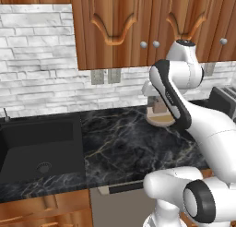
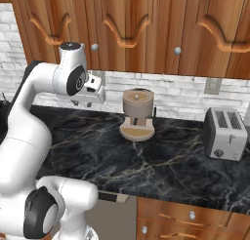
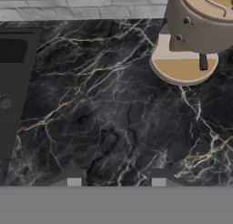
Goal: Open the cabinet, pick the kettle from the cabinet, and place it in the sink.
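A row [image 1: 138, 27] of cabinets of reddish-brown wood hangs on the wall above the table [image 1: 133, 143], and all the doors in view are closed. Each door has a carved arched panel, and two small round silver knobs [image 1: 150, 44] sit close together where two of the doors meet. The kettle cannot be seen, because the doors hide the inside of the cabinets.

One sink [image 1: 39, 147] is set into the table at the left in the left base view. It is a rectangular matte-black basin with one round drain [image 1: 44, 167] on its floor. A thin dark faucet [image 1: 6, 114] stands at its back left corner.

On the dark marble table there is one round coffee machine [image 2: 137, 114], a tan cylinder on a round base, near the white brick wall. One silver toaster [image 2: 224, 134] with two slots stands well apart from it, to the right. I count three grey wall outlets [image 1: 106, 76] in the left base view, one of them partly hidden behind the arm. No writing or brand can be read on anything.

The end effector [image 3: 116, 182] hangs above the bare table, between the sink and the coffee machine, and it looks down. Its two finger tips [image 3: 74, 182] stand apart and nothing is between them.
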